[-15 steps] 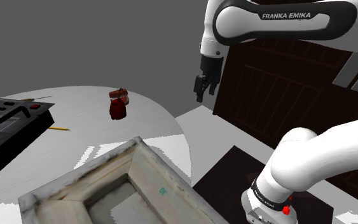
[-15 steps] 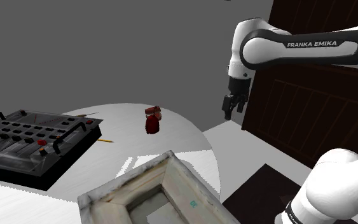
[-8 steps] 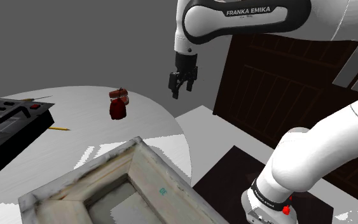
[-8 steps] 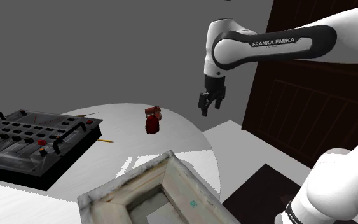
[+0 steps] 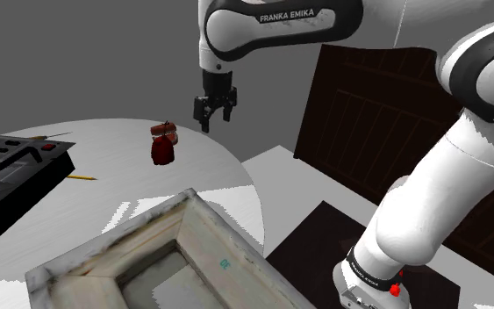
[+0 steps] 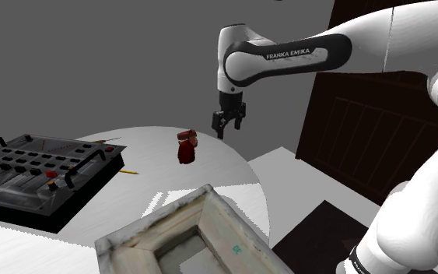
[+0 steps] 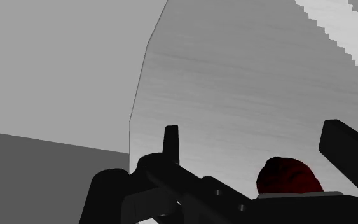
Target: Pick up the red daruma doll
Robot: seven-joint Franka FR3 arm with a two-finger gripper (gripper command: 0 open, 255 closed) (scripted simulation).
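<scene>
Weathered wooden picture frame fills the shoulder view's foreground. Past it spreads a white round table (image 5: 210, 162), with a black button console (image 5: 12, 167) at that view's left and a yellow pencil (image 5: 82, 177) just beside it. Farther on, the red daruma doll (image 5: 162, 149) stands on the table near its far edge. The gripper (image 5: 217, 121) hangs in the air above the doll and to its right, fingers spread apart, grasping nothing. Dark wood panelling (image 5: 385, 114) rises behind.

Dark red doll (image 5: 162, 149); white table (image 5: 104, 180); black fingers (image 7: 346, 151).
</scene>
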